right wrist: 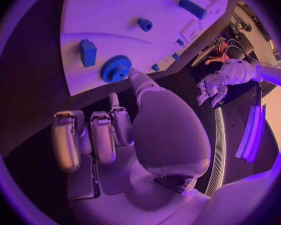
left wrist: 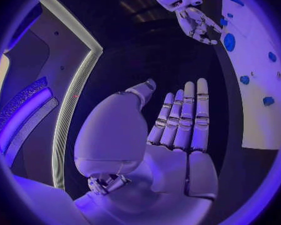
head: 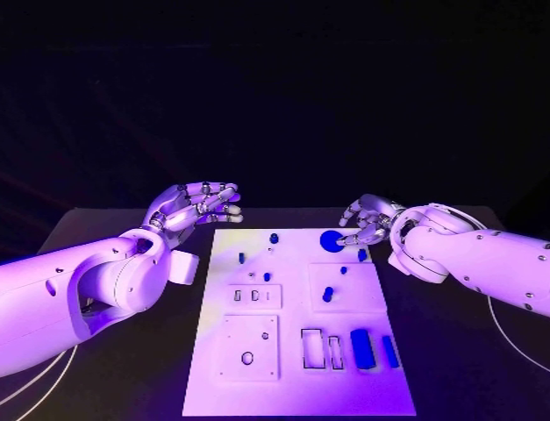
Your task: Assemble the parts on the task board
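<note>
The right hand [head: 366,219] reaches to the task board [head: 303,351] at about 1 o'clock of the board, its thumb tip touching the toothed blue gear [head: 333,240] while the other fingers curl in on nothing, probably to grip it. The left hand [head: 196,206] waits beside the far corner at about 11 o'clock, open and empty (fingers straight), and the other blue parts [head: 362,348] lie about the board.
</note>
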Robot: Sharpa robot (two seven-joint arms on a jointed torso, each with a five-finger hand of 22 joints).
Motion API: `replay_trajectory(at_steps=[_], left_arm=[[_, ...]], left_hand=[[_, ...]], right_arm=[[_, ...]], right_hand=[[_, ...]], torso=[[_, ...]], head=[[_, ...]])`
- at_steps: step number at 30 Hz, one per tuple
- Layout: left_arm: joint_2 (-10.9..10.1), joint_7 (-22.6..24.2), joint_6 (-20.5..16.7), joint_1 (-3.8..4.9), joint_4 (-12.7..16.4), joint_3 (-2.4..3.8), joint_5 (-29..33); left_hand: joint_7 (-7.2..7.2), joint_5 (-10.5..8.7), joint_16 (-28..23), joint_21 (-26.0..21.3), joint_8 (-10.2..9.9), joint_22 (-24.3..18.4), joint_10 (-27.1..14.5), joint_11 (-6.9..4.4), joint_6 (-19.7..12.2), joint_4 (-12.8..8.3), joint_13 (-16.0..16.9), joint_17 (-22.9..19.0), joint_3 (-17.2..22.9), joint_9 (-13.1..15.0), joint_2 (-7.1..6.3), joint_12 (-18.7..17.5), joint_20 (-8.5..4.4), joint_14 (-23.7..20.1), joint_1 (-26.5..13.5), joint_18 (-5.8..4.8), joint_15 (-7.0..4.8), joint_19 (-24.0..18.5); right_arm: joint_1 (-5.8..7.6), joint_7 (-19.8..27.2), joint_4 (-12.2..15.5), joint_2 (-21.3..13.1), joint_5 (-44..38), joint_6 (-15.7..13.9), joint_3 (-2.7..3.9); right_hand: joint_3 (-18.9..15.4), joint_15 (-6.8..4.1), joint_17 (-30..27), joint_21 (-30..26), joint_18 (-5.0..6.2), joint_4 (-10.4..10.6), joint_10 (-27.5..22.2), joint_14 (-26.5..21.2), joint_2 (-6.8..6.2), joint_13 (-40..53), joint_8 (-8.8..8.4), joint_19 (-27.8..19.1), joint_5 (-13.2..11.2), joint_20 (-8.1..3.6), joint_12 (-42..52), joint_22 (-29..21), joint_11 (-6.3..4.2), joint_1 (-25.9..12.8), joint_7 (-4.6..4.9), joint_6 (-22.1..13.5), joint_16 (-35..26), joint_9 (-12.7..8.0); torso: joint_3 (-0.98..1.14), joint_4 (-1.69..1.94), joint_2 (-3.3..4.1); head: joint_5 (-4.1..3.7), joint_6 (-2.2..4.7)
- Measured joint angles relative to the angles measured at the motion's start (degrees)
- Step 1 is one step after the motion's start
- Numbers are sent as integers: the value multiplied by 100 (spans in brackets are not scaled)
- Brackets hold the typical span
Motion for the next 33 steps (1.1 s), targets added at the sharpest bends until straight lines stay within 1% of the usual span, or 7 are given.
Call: replay_trajectory(at_steps=[8, 18, 23, 27, 28, 29, 33], left_arm=[[13, -1, 16, 0, -20, -1, 3], [33, -7, 32, 0, -27, -1, 5], [38, -11, 36, 0, -33, -1, 6], [36, -17, 41, 0, -33, -1, 7], [34, -18, 42, 0, -33, -1, 7], [32, -19, 43, 0, -33, -1, 7], [25, -24, 45, 0, -36, -1, 7]], left_hand=[[0, 0, 0, 0, 0, 0, 0, 0, 0, 0, 0, 0, 0, 4, 0, 0, 0, 0, 0, 0, 0, 0], [0, 0, 34, 23, 0, 5, 0, 0, 0, 0, 0, 13, 0, 3, 0, 0, 0, -42, 0, 0, 1, 0], [0, 0, 34, 23, 0, 5, 0, 0, 0, 0, 0, 13, 0, 3, 0, 0, 0, -42, 0, 0, 1, 0], [0, 0, 34, 23, 0, 5, 0, 0, 0, 0, 0, 13, 0, 2, 0, 0, 0, -42, 0, 0, 1, 0], [0, 0, 34, 23, 0, 5, 0, 0, 0, 0, 0, 13, 0, 2, 0, 0, 0, -42, 0, 0, 1, 0], [0, 0, 34, 23, 0, 5, 0, 0, 0, 0, 0, 13, 0, 2, 0, 0, 0, -42, 0, 0, 1, 0], [0, 0, 34, 23, 0, 5, 0, 0, 0, 0, 0, 20, 0, 2, 0, 0, 0, -42, 0, 0, 1, 0]], right_arm=[[-74, -57, -105, 148, -10, -1, -14], [-107, -87, -202, 260, -102, -23, -24], [-122, -89, -227, 328, -194, -51, -30], [-149, -88, -259, 368, -391, -94, -38], [-156, -87, -270, 375, -445, -103, -41], [-164, -87, -277, 381, -502, -112, -43], [-185, -86, -304, 399, -716, -135, -50]], right_hand=[[17, 0, 0, 28, 0, 17, 22, 0, 33, -1, 44, 0, 23, 0, 29, -1, 4, 33, 0, 0, 23, 6], [59, 0, -1, 49, 1, 58, 43, 0, 51, -2, 68, 0, 24, 0, 53, -1, -16, 93, -22, 22, 23, 12], [197, 0, -2, 72, 1, 91, 84, 1, 81, -2, 115, 0, 45, 0, 74, -2, -18, 123, -37, 108, 22, 13], [397, -1, -2, 133, 1, 124, 125, 0, 41, -2, 133, 0, -77, 0, 113, -2, -58, 163, -53, 220, 43, -14], [397, -1, -2, 133, -15, 125, 125, 0, 35, -2, 133, 0, -77, 0, 112, -2, -58, 169, -53, 220, 44, -17], [424, -1, -2, 133, -85, 132, 125, 1, 35, -3, 133, 0, -77, 0, 112, -2, -58, 169, -72, 239, 44, -25], [445, -1, -2, 133, -87, 140, 144, 0, 35, -3, 133, 0, -77, 0, 112, -2, -39, 168, -72, 239, 44, -26]], torso=[[3, 3, 5], [4, -1, 0], [4, -1, -1], [3, 0, -2], [3, 0, -2], [2, 0, -2], [0, 3, -2]], head=[[17, -41], [21, -66], [19, -71], [15, -78], [15, -79], [14, -80], [12, -84]])
